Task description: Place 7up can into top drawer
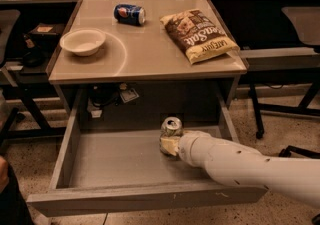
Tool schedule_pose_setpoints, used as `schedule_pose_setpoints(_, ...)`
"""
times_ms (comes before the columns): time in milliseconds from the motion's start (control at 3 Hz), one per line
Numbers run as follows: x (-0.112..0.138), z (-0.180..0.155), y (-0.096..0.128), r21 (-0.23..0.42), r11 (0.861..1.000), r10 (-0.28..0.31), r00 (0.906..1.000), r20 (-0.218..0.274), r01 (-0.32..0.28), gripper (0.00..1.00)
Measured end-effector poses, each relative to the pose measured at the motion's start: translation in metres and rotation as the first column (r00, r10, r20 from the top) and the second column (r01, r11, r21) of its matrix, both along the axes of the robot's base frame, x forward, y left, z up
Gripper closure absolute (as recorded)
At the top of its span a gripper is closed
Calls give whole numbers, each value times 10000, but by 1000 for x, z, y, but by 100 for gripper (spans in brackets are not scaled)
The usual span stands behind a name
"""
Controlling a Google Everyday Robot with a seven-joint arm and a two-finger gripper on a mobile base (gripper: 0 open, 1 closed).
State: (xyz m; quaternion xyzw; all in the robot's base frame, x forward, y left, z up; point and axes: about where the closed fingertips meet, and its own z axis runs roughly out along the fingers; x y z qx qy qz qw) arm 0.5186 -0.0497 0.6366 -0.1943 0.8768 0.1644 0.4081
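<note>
The 7up can point(172, 125), white and green with a silver top, stands upright inside the open top drawer point(120, 156), toward its back right. My gripper point(169, 145) is at the can's lower part, at the end of my white arm, which reaches in from the lower right. The arm and wrist hide most of the gripper and the can's base. I cannot tell whether the can rests on the drawer floor.
On the desk top point(145, 54) lie a dark blue Pepsi can point(129, 13), a white bowl point(83, 42) and a chip bag point(199, 35). Office chairs and dark desks stand to the left and right. The drawer's front panel point(145, 198) juts toward me.
</note>
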Motion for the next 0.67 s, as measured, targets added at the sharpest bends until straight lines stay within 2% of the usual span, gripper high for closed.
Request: schedule_pose_setpoints(667, -1, -6, 0, -16, 10000, -29, 10000, -46, 29, 100)
